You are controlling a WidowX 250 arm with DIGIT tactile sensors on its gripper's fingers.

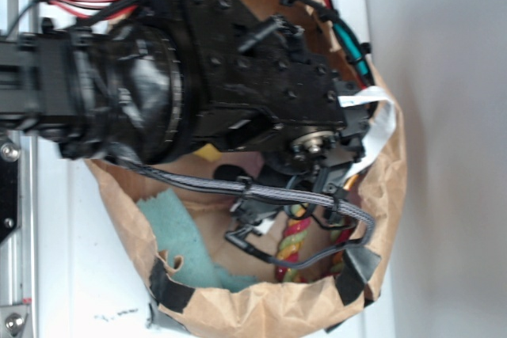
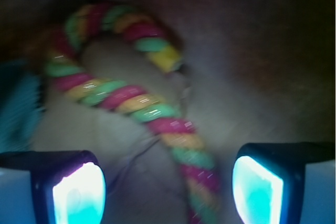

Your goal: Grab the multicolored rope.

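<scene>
The multicolored rope, twisted red, yellow and green, lies curved on the brown floor of a paper bag. It hooks round at the top left and runs down to the bottom of the wrist view, passing between my two fingers, nearer the right one. My gripper is open, with its glowing pads well apart and not touching the rope. In the exterior view only a short stretch of the rope shows below the black arm, and the fingers show in part beside it.
A brown paper bag with black tape on its rim surrounds the gripper. A teal cloth strip lies inside on the left, and its edge shows in the wrist view. The arm's grey cable crosses the bag's opening.
</scene>
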